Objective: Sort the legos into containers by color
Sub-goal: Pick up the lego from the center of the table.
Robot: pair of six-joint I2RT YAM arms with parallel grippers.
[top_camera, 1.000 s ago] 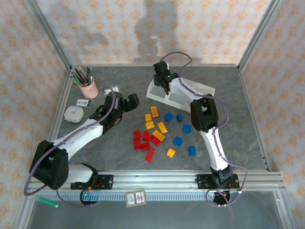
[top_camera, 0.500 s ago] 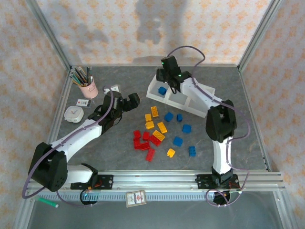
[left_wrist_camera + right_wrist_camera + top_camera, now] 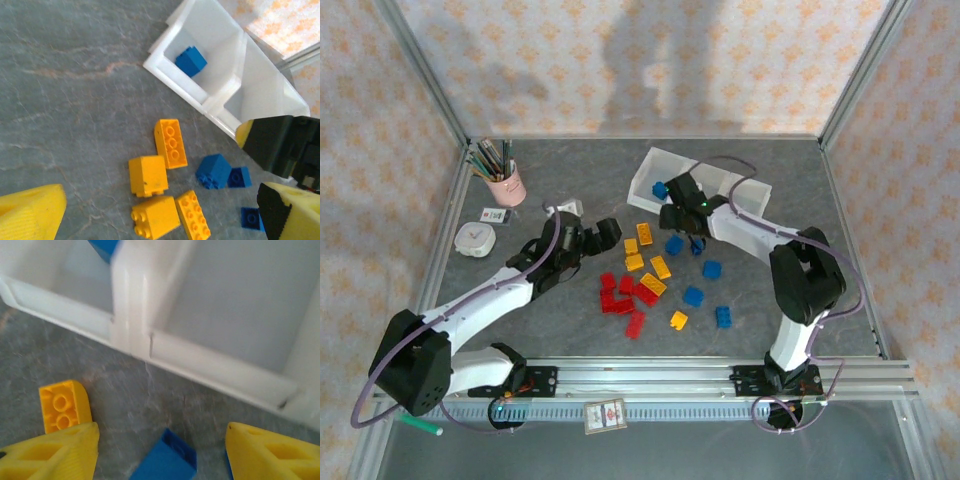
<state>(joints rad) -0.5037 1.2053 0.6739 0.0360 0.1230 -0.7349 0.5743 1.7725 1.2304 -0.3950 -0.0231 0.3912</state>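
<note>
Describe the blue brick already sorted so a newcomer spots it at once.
Find the long white tray at the far side of the table. In its left end compartment lies one blue brick. The other blue bricks lie loose outside it.

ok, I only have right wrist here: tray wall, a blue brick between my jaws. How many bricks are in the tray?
Observer: One that I can see. A blue brick lies in the end compartment of the tray. The right arm covers part of the tray from above.
Operator: Where's the left arm?
Observer: The left gripper hovers beside the yellow bricks, jaws wide open, holding nothing.
Operator: And the reds?
Observer: The red bricks lie bunched on the table, on the arm-base side of the yellows.
</note>
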